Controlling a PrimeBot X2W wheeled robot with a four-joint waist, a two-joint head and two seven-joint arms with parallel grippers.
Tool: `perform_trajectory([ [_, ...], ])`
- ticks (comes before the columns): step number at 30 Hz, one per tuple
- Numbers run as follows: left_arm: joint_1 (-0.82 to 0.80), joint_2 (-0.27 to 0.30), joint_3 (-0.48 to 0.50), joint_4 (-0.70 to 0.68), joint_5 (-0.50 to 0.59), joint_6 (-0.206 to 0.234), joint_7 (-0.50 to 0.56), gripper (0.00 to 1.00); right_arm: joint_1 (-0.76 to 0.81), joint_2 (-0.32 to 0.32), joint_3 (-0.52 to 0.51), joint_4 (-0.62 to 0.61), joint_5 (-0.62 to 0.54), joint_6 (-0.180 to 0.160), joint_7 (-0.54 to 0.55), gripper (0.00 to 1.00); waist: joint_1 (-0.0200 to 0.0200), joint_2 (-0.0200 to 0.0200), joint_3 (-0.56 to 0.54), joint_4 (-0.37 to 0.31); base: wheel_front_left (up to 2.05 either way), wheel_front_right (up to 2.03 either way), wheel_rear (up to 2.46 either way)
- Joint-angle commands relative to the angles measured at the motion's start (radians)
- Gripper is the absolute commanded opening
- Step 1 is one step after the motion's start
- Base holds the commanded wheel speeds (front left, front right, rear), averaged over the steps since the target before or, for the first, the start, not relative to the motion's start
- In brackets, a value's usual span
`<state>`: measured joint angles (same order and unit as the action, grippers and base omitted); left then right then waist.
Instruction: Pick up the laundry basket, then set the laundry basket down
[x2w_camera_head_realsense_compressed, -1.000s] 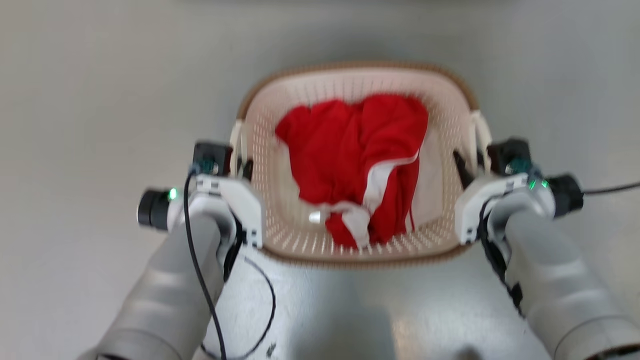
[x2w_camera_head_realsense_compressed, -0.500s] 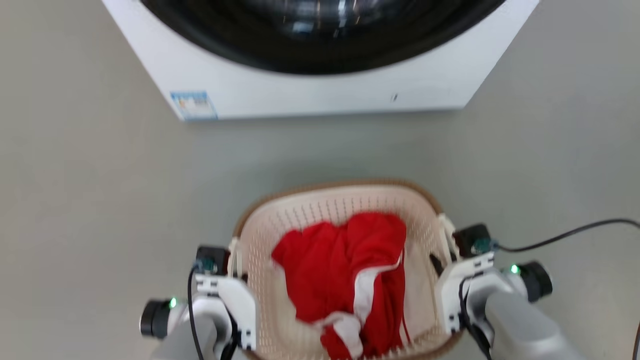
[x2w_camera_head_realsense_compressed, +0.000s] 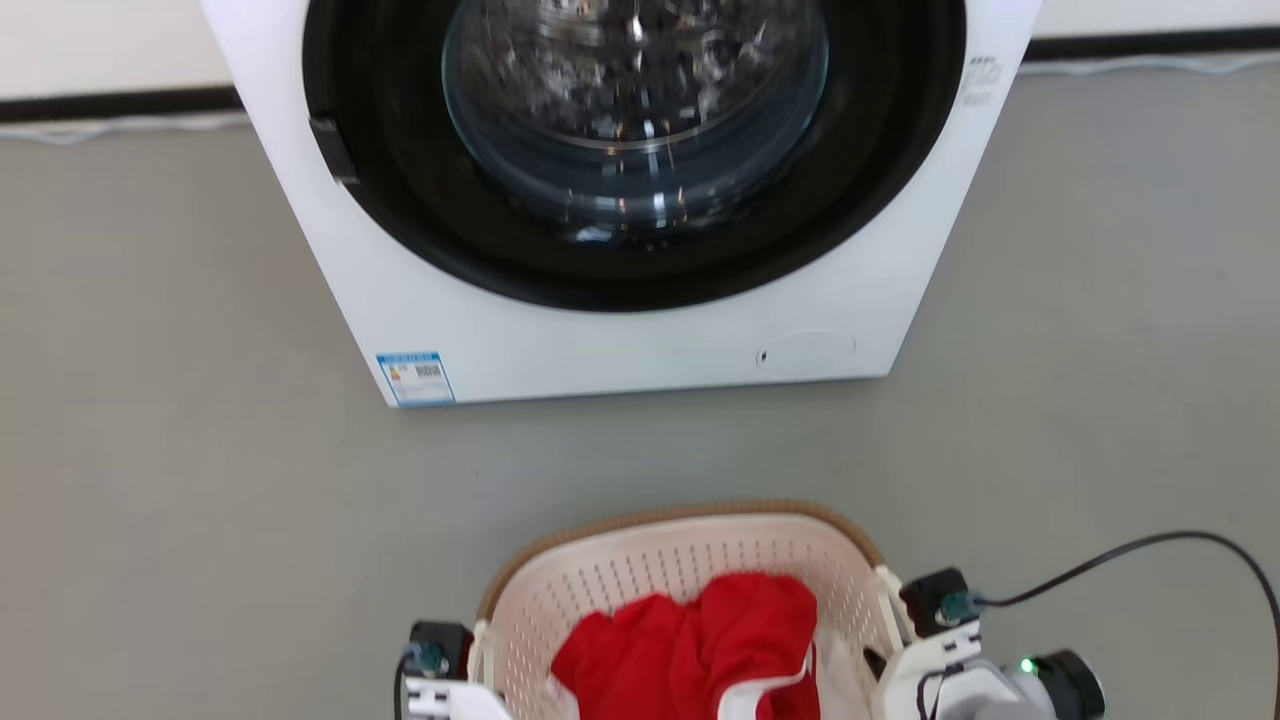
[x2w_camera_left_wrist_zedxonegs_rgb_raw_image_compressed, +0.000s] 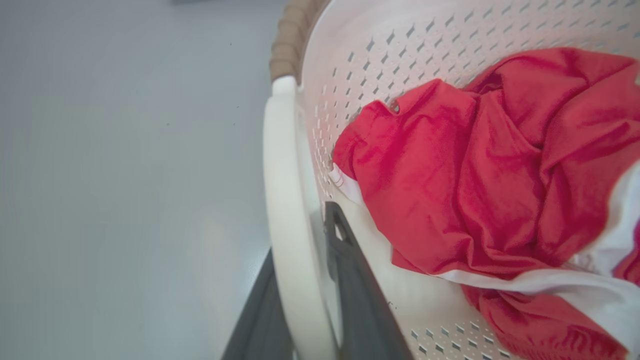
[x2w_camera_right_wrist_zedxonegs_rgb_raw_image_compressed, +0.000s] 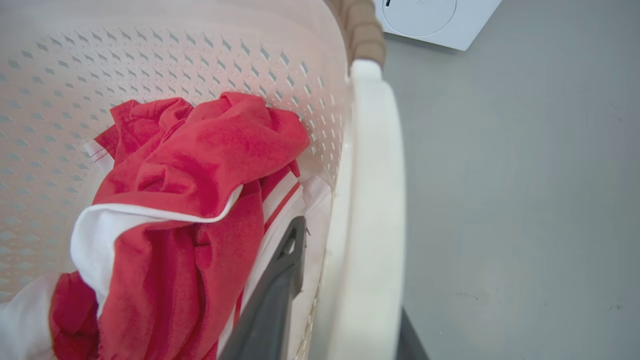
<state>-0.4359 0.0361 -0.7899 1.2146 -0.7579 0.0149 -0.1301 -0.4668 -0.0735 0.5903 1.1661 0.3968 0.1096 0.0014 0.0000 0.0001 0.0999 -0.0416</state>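
Holds the basket (x2w_camera_head_realsense_compressed: 650, 570) low in the head view, near the front of the washer (x2w_camera_head_realsense_compressed: 620, 340), with grey floor (x2w_camera_head_realsense_compressed: 200, 500) between. Clamps the left claw (x2w_camera_left_wrist_zedxonegs_rgb_raw_image_compressed: 300, 235) on the left handle (x2w_camera_left_wrist_zedxonegs_rgb_raw_image_compressed: 280, 175), one dark finger inside the wall and one outside. Clamps the right claw (x2w_camera_right_wrist_zedxonegs_rgb_raw_image_compressed: 350, 270) on the right handle (x2w_camera_right_wrist_zedxonegs_rgb_raw_image_compressed: 375, 175) the same way. Has a red and white cloth (x2w_camera_head_realsense_compressed: 700, 640) inside. Cannot tell if the basket sits on the floor or hangs above it.
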Motion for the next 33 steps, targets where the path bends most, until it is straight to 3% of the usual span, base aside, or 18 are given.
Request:
perform_trajectory([
  [1,-0.016,0.014,0.008,-0.028,-0.004,0.006,-0.013,0.0,0.026,0.023,0.042,-0.017,-0.004,0.021,0.01,0.0,0.0,-0.0001,-0.03,0.0,0.0,0.0,0.0],
  [33,-0.007,0.014,-0.089,-0.014,-0.118,0.022,-0.03,0.0,0.043,0.023,0.12,-0.021,0.078,0.021,0.026,0.0,0.0,-0.0001,-0.063,0.022,0.0,0.0,0.0],
])
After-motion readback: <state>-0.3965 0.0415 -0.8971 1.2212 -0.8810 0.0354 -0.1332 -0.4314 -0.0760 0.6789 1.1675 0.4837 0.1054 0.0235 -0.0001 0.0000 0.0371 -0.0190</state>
